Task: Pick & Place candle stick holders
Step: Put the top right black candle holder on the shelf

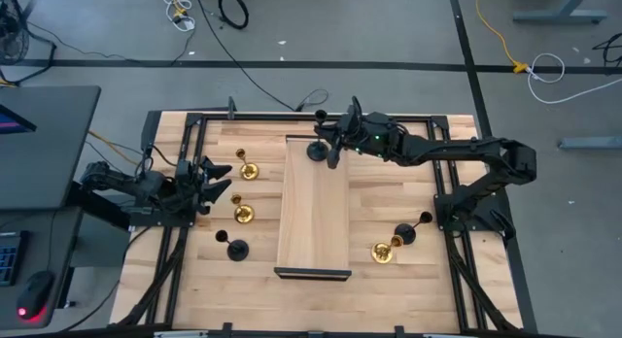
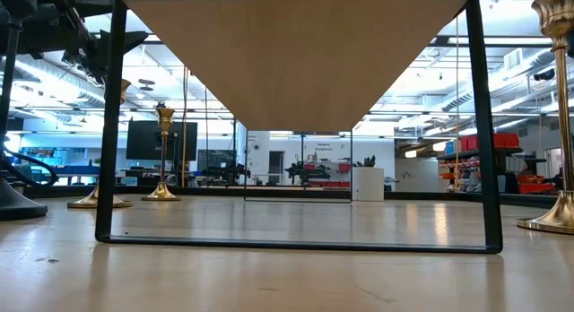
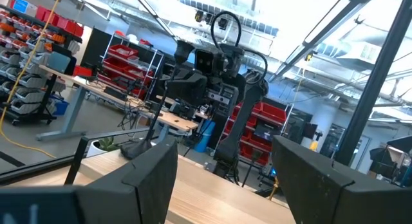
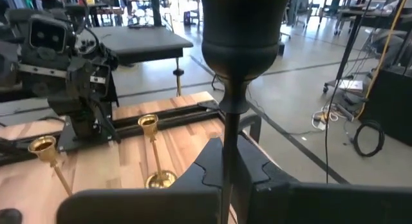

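- The right gripper [image 1: 326,144], at upper centre of the high view, is clenched on the thin stem of a matte black candle stick holder [image 4: 241,69]. In the right wrist view the stem runs between the dark fingers with the cup above them, so the holder is held upright, probably so it can be stood on its round base.
- It hangs over the far end of the raised pale wooden shelf on a black metal frame [image 1: 313,207], which I judge to be the placing spot.
- The left gripper [image 1: 216,180], at left centre of the high view, waits with its fingers spread and holding nothing.
- Just beside it stand two shiny brass-gold holders [image 1: 248,169] and [image 1: 241,214], with a black holder [image 1: 236,248] below them.
- At lower right, another gold holder [image 1: 383,251] and another black holder [image 1: 406,233] stand close together.
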You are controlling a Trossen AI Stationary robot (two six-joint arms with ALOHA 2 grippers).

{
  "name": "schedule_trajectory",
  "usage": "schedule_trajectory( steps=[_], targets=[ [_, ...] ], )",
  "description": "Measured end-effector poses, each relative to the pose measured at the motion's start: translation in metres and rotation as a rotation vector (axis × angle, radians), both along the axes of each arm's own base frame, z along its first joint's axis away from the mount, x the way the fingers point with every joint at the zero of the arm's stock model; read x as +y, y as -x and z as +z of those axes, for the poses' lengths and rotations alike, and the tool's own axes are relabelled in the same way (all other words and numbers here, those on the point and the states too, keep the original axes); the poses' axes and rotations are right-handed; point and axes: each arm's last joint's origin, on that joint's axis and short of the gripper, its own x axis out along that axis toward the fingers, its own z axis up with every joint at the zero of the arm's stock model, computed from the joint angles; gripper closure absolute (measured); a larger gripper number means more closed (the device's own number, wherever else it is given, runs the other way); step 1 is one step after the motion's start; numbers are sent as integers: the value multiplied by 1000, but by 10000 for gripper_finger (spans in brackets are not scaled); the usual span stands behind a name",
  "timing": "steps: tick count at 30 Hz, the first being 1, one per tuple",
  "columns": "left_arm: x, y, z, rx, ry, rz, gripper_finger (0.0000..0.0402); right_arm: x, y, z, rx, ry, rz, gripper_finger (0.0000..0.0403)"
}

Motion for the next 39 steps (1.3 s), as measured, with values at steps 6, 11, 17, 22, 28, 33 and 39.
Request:
schedule_trajectory(
  steps=[6, 11, 17, 22, 28, 33, 39],
  targets=[
    [0, 0, 0, 3, -10, 3, 149, -2, 1, 1, -7, 0, -6, 401],
    [0, 0, 0, 6, -21, 7, 149, -1, 1, 1, -3, -2, -6, 401],
    [0, 0, 0, 5, -21, 8, 149, -1, 1, 0, 0, -14, -7, 401],
    [0, 0, 0, 6, -23, 9, 149, -1, 1, -2, -3, -30, -9, 400],
    [0, 0, 0, 6, -23, 8, 149, -1, 1, -2, -4, -31, -9, 399],
    [0, 0, 0, 5, -23, 8, 149, 1, -2, -4, -9, -35, -2, 399],
    [0, 0, 0, 5, -22, 8, 149, 1, -11, -13, -7, -3, 9, 395]
  ],
)
